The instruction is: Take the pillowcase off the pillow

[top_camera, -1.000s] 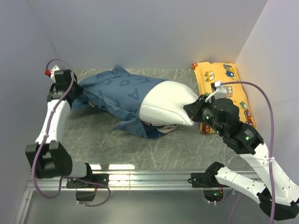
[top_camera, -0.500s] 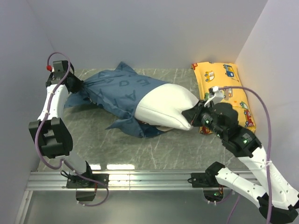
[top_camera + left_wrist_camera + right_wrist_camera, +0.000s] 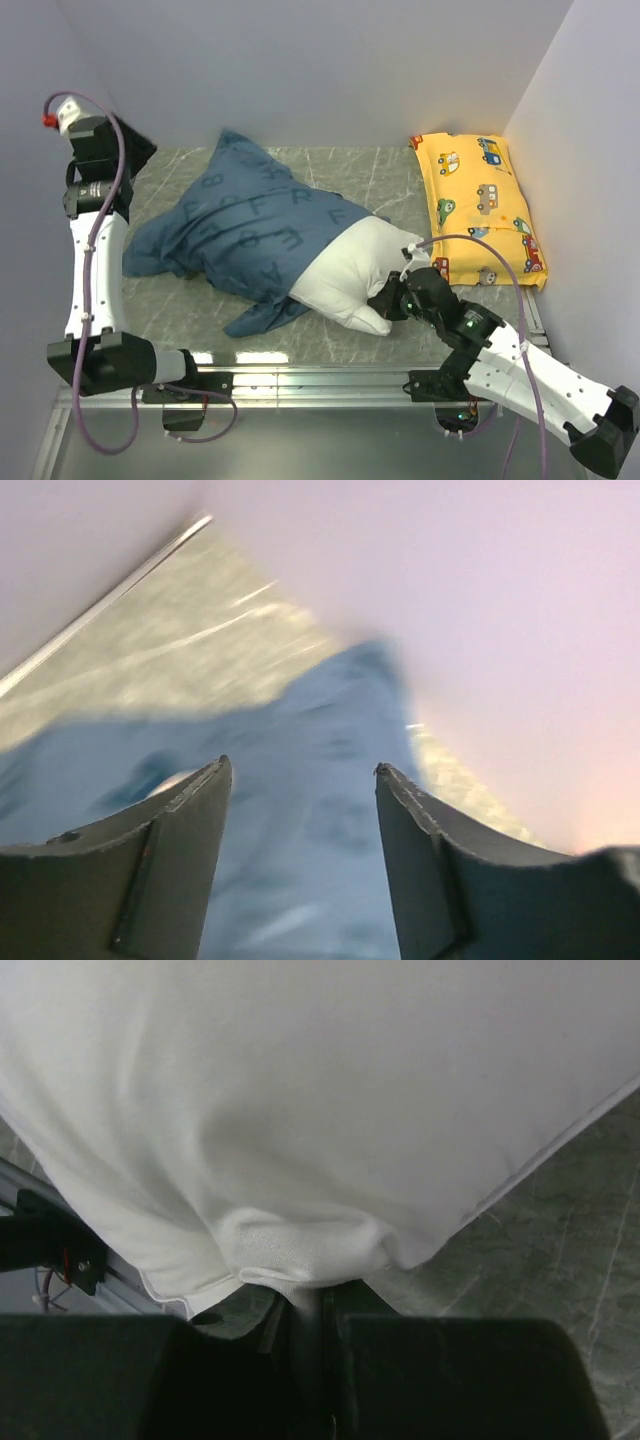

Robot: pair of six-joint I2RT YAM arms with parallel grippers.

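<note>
The dusty-blue pillowcase with darker letters lies slack over the left part of the white pillow, whose right end sticks out bare. My left gripper hangs high at the back left, above the fabric and apart from it. In the left wrist view my left gripper is open, with the blurred pillowcase far below between the fingers. My right gripper sits low near the front edge. Seen from the right wrist, my right gripper is shut on a bunched corner of the pillow.
A yellow car-print pillow lies along the right wall. A metal rail runs along the table's near edge, close to the white pillow's front corner. Walls close the left, back and right sides.
My left gripper opened, let go of the pillowcase and rose toward the back left. The fabric dropped and spread. My right gripper drew the pillow toward the near edge.
</note>
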